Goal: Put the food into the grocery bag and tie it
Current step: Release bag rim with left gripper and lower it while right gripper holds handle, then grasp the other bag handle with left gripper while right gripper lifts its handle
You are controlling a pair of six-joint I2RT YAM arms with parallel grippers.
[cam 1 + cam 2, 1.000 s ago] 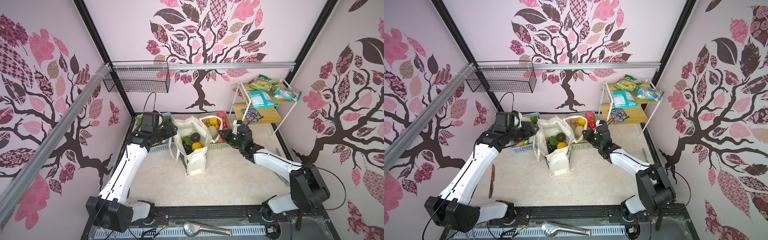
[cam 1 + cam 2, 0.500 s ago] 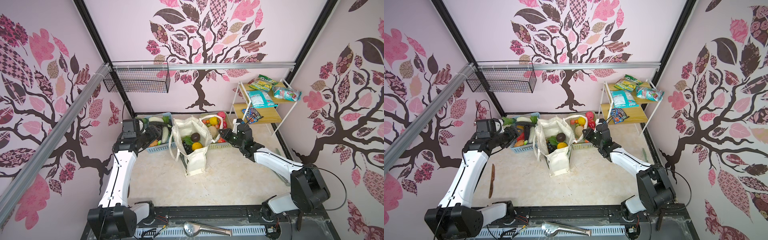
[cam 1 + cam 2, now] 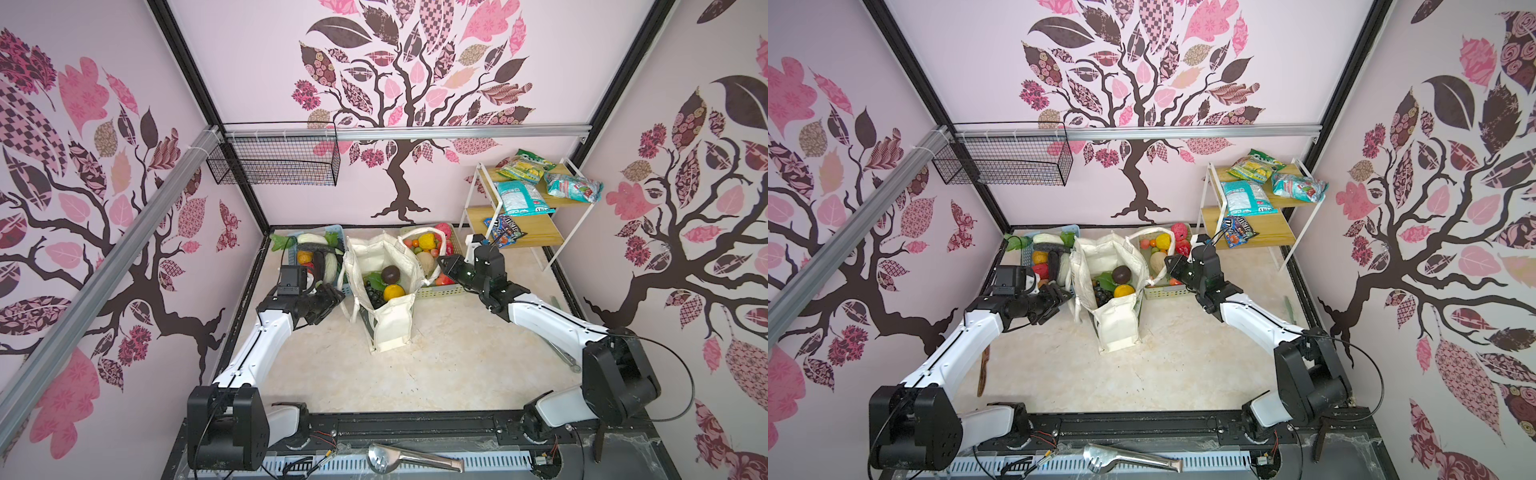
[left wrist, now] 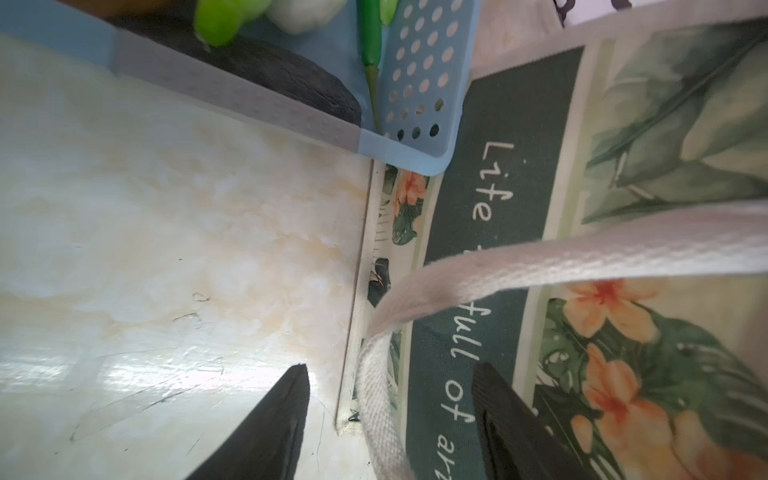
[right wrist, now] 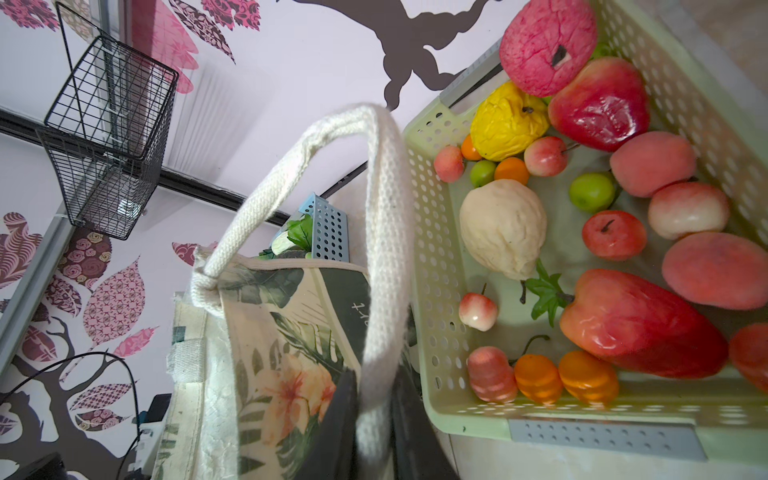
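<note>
At the near edge, metal tongs (image 3: 409, 457) are laid across the frame in front of the desk (image 3: 340, 374). In the middle of the desk the grocery bag (image 3: 390, 328) is stood upright with its mouth open. Food is seen inside it: an orange (image 3: 393, 292), a dark round fruit (image 3: 390, 274), dark grapes (image 3: 373, 296) and a green leaf. The left pincer (image 4: 390, 374) is held low, close to the bag's printed side and near the blue basket (image 4: 419, 83). Its jaws are parted, and the left handle (image 4: 540, 257) is passed loosely between them with a gap to each. On the opposite side the right pincer (image 5: 376, 419) is closed tight on the right handle (image 5: 386, 232), which is drawn up into a tall loop beside the pale green basket (image 5: 432, 291). Behind the bag, vegetables are piled in the blue basket, and more fruit, among it a yellow one (image 5: 509, 120) and several red ones, is kept in the pale green basket. Farther back at the right, snack packets (image 3: 521, 198) are laid on a wooden shelf (image 3: 536, 227), and a wire basket (image 3: 274, 166) is hung by the rear wall.
</note>
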